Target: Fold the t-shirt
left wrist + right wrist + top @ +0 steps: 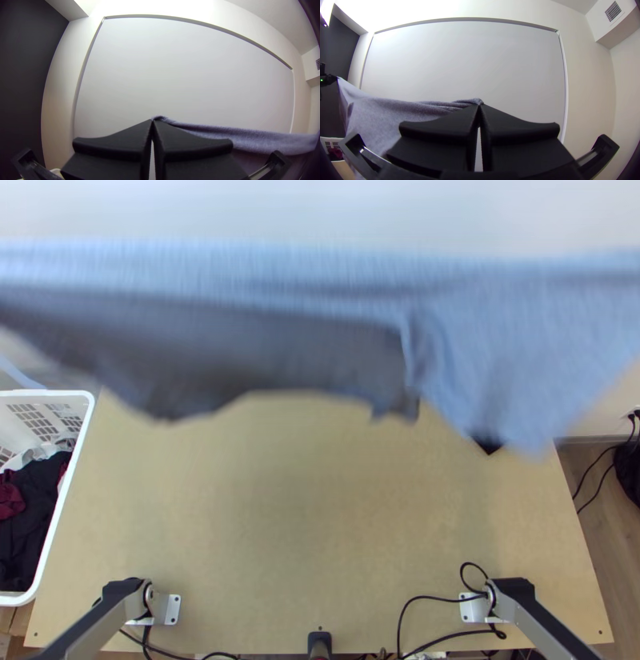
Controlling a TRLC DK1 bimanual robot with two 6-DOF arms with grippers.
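Left gripper [152, 120] and right gripper [479, 105] each have their fingers pressed together, pinching an edge of the t-shirt [386, 115]. Its long upper edge runs between them, so neither arm is nearer. Below the fingers, one table [320, 516] probably must receive this one shirt from two grippers.

Bright glare whitens both wrist views' tops, straight edges bow, and from above the t-shirt [512, 332] blurs.

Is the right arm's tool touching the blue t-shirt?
Touching: in the right wrist view, the right tool pinches the t-shirt by its upper edge, right at the tips.
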